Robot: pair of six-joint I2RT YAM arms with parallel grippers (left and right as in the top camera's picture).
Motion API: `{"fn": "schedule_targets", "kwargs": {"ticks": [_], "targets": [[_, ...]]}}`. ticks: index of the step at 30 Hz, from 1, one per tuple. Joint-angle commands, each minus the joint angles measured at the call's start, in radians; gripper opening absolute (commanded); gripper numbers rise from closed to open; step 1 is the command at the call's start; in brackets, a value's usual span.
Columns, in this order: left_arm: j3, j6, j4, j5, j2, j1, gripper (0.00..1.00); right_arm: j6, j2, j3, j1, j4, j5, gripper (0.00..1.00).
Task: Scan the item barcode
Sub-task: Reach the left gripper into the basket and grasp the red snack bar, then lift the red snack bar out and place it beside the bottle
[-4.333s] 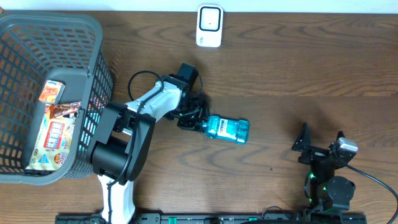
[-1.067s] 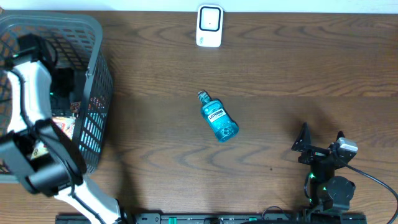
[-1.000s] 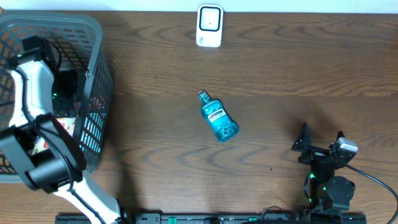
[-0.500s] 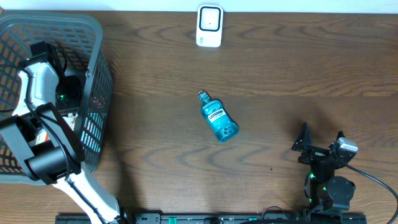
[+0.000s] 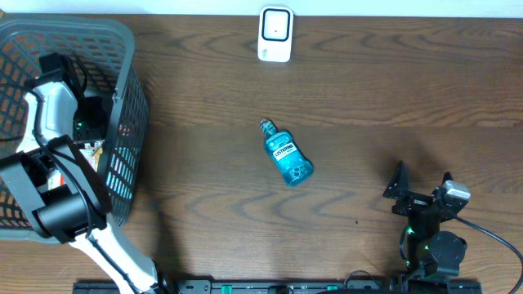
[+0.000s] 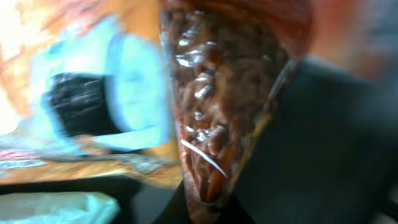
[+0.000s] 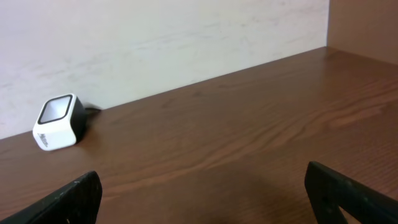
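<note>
Stock of my station as I see it from the remote desk.

1. Dark wooden table [image 5: 384, 90]: it carries everything listed below.
2. Grey plastic mesh basket [image 5: 122, 49]: stands at the table's left end. My left arm reaches down into it.
3. Left gripper [image 5: 88, 128]: inside the basket, low against the wall nearest the table's middle, jaws clenched. My left wrist view is badly blurred, so I cannot tell whether anything is pinched between them.
4. Brown glossy packet [image 6: 227, 106]: fills the middle of the left wrist view, pressed close to the lens and narrowing toward the bottom edge.
5. Orange and pale-blue packet [image 6: 118, 87]: just beside the brown one, on its left, with a dark patch on its face. The print is too smeared for me to read.
6. Blue clear-plastic mouthwash bottle [image 5: 288, 155]: lies on its side near the table's middle, label up, cap pointing toward the far edge. Neither arm touches it.
7. White box-shaped barcode scanner [image 5: 275, 34]: stands at the far edge, well apart from the bottle and roughly in line beyond its cap.
8. Right gripper [image 7: 202, 177]: parked at the near right of the table, jaws spread wide with nothing between them, facing the far edge across bare wood, the scanner off to the left.
</note>
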Motion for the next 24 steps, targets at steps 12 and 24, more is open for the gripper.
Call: {"fn": "schedule_targets", "kwargs": {"ticks": [12, 24], "targets": [[0.023, 0.153, 0.145, -0.071, -0.394, 0.0, 0.07, -0.014, -0.005, -0.002, -0.002, -0.003, 0.009, 0.99], [0.022, 0.644, 0.37, 0.329, -0.649, -0.084, 0.07, -0.014, -0.005, -0.002, -0.002, -0.003, 0.009, 0.99]]}}
